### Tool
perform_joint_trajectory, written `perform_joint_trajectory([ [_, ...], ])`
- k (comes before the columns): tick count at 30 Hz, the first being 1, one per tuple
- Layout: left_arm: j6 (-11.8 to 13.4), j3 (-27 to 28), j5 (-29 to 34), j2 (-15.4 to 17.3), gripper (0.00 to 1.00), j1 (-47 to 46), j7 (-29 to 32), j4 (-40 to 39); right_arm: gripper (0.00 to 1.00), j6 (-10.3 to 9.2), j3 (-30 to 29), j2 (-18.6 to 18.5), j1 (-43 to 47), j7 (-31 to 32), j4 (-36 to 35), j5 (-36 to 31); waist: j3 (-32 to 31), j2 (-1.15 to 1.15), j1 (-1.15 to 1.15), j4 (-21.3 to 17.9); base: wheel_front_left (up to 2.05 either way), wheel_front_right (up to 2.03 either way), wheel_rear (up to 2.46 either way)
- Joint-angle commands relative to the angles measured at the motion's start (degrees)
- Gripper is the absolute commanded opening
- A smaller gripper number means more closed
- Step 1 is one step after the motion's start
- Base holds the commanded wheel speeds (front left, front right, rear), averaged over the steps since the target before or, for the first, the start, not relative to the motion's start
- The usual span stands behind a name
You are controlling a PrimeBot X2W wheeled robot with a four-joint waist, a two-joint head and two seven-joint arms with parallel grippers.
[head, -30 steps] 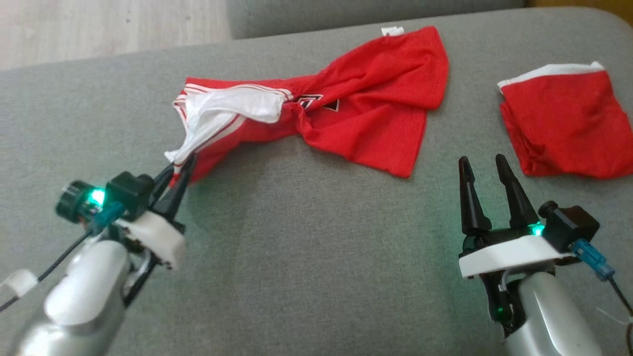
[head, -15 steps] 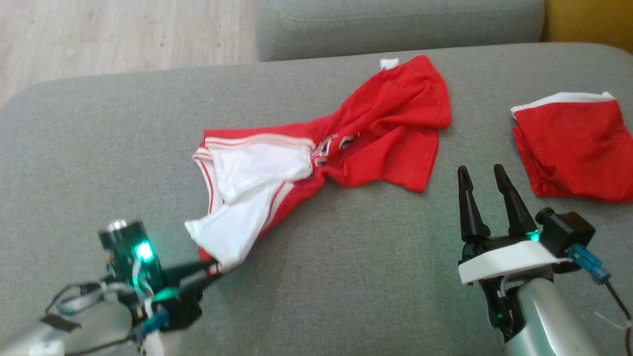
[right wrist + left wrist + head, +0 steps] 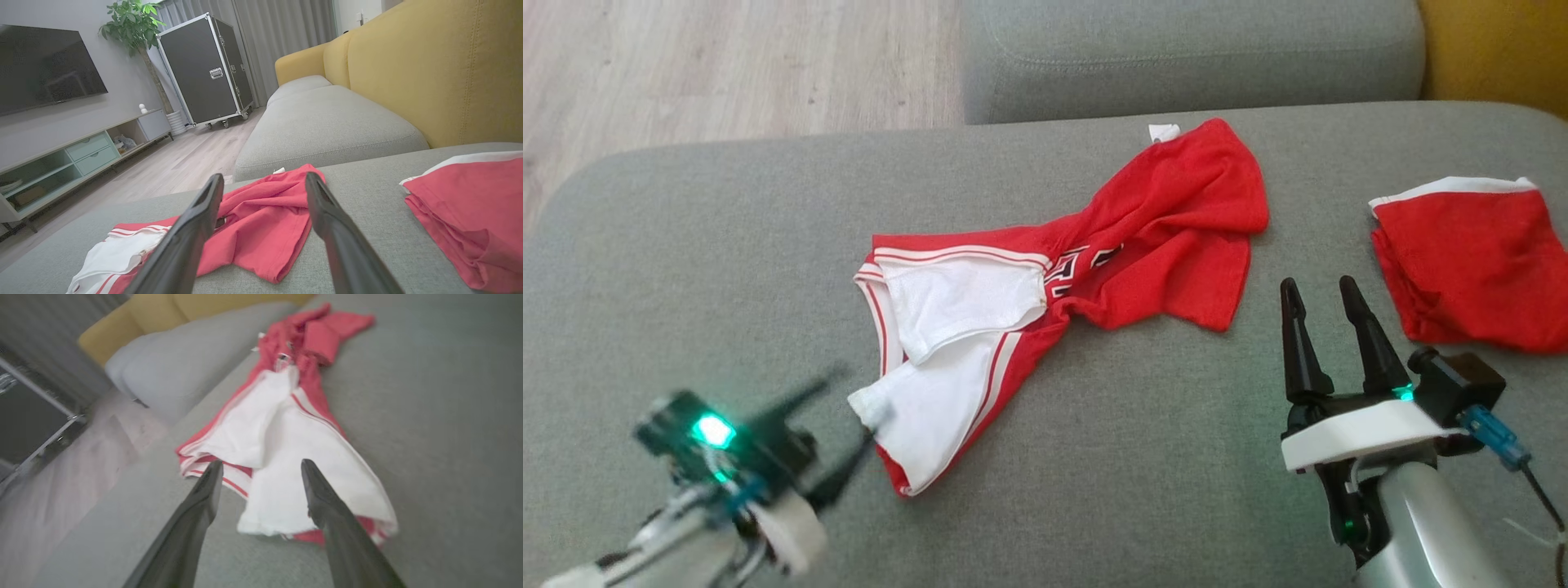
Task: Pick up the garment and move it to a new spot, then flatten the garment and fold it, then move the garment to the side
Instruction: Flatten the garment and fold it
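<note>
The garment, a red jersey with white lining and striped trim, lies twisted across the grey sofa cushion. Its white end points toward my left gripper, which is blurred and open just off that end, holding nothing. In the left wrist view my left gripper has its fingers spread over the white edge of the garment. My right gripper stands open and empty to the right of the red end. In the right wrist view my right gripper frames the garment.
A second, folded red cloth lies at the cushion's right edge, close to my right gripper, and shows as the folded cloth in the right wrist view. Another grey cushion and a yellow backrest lie behind. Wooden floor lies past the far left edge.
My left gripper has dragged the garment's white end toward the near side, then opened and let it go onto the cushion. The head camera has tilted. The right arm is still.
</note>
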Motion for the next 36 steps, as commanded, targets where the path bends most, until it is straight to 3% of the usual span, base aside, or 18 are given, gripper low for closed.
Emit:
perform_joint_trajectory([
  [1, 2.01, 5.29, -3.09, 1.29, 1.0, -1.29, -0.94, -1.16, 1.0, -0.05, 1.11, -0.1, -0.7, -0.62, -1.81, -0.47, -0.25, 0.0, 0.0, -0.01, 0.0, 0.0, 0.0],
  [7, 10.4, 20.4, -13.28, -2.33, 1.0, 2.85, -1.88, -7.69, 1.0, -0.05, 0.82, -0.1, -0.61, -0.62, -2.83, -0.74, -0.79, 0.0, 0.0, -0.39, 0.0, 0.0, 0.0],
  [11, 12.31, 33.42, -12.8, -7.52, 1.0, 7.87, -1.91, -15.71, 1.0, -0.05, 0.79, -0.1, -0.48, -0.62, -3.55, -0.82, -0.58, 0.0, 0.0, -0.85, 0.0, 0.0, 0.0],
  [17, 8.13, 43.98, -8.0, -17.04, 1.0, 16.68, -1.92, -19.88, 1.0, -0.05, 0.85, -0.1, -0.06, -0.62, -4.19, -0.79, 0.15, 0.0, 0.0, -1.84, 0.0, 0.0, 0.0],
  [21, 3.87, 46.48, -3.33, -19.77, 1.0, 17.99, -1.92, -18.01, 1.0, -0.05, 0.95, -0.1, -0.47, -0.62, -4.54, -0.76, 1.27, 0.0, 0.0, -2.41, 0.0, 0.0, 0.0],
  [24, 0.69, 44.97, 0.71, -19.29, 1.0, 16.18, -1.92, -14.35, 1.0, -0.05, 0.56, -0.1, -0.94, -0.62, -4.9, -0.98, 2.49, 0.0, 0.0, -2.61, 0.0, 0.0, 0.0],
  [25, 0.69, 44.97, 0.71, -19.29, 1.0, 16.18, -1.92, -14.35, 1.0, -0.05, 0.56, -0.1, -0.94, -0.62, -4.9, -0.98, 2.49, 0.0, 0.0, -2.61, 0.0, 0.0, 0.0],
  [27, -2.7, 40.78, 4.0, -17.68, 1.0, 13.97, -1.08, -10.12, 1.0, -0.05, 0.5, -0.1, -1.13, -0.62, -5.03, -1.06, 3.33, 0.0, 0.0, -2.84, 0.0, 0.0, 0.0],
  [31, -5.7, 33.6, 9.55, -15.9, 1.0, 6.83, 2.79, -1.76, 1.0, -0.05, 0.89, -0.1, -1.66, -0.62, -5.35, -0.79, 5.64, 0.0, 0.0, -3.73, 0.0, 0.0, 0.0],
  [36, -6.59, 29.64, 12.08, -15.46, 1.0, 1.66, 3.01, 4.17, 1.0, -0.05, 0.43, -0.1, -2.27, -0.62, -5.47, -0.66, 7.5, 0.0, 0.0, -4.76, 0.0, 0.0, 0.0],
])
